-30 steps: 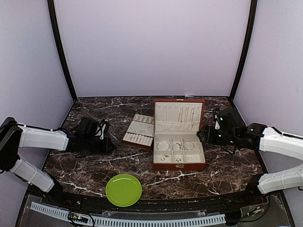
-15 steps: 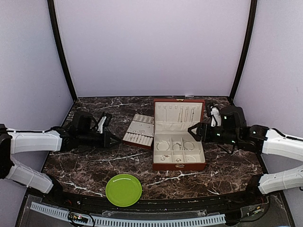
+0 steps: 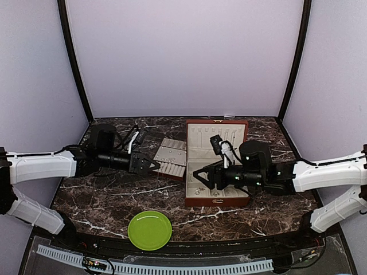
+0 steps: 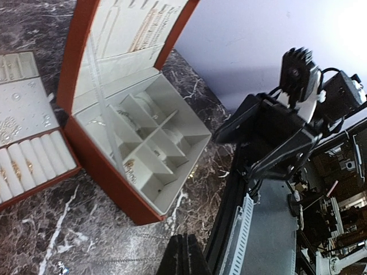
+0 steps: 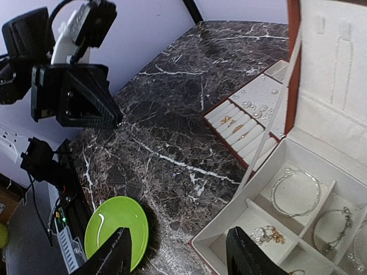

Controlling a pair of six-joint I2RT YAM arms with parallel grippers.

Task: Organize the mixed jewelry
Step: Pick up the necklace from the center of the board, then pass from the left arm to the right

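Note:
The mixed jewelry lies in the open reddish-brown box (image 3: 217, 197): silvery bracelets (image 5: 295, 192) and a small cluster (image 5: 266, 234) in its cream compartments, and chains hang on the lid (image 4: 143, 28). More tiny pieces sit on the cream-lined tray (image 3: 170, 157), which also shows in the right wrist view (image 5: 246, 123). My left gripper (image 3: 150, 166) is shut and empty, well above the table just left of the tray; its fingers (image 4: 186, 255) are pressed together. My right gripper (image 3: 198, 176) is open and empty above the box's near left corner (image 5: 180, 255).
An empty green plate (image 3: 149, 230) sits at the table's near edge, also in the right wrist view (image 5: 114, 229). The box's upright lid (image 3: 217, 136) stands behind the compartments. The two grippers are close to each other across the tray's near end.
Both arms have swung inward. My left gripper moved right to the tray's left side. My right gripper moved left from the box's right side to over its front left part.

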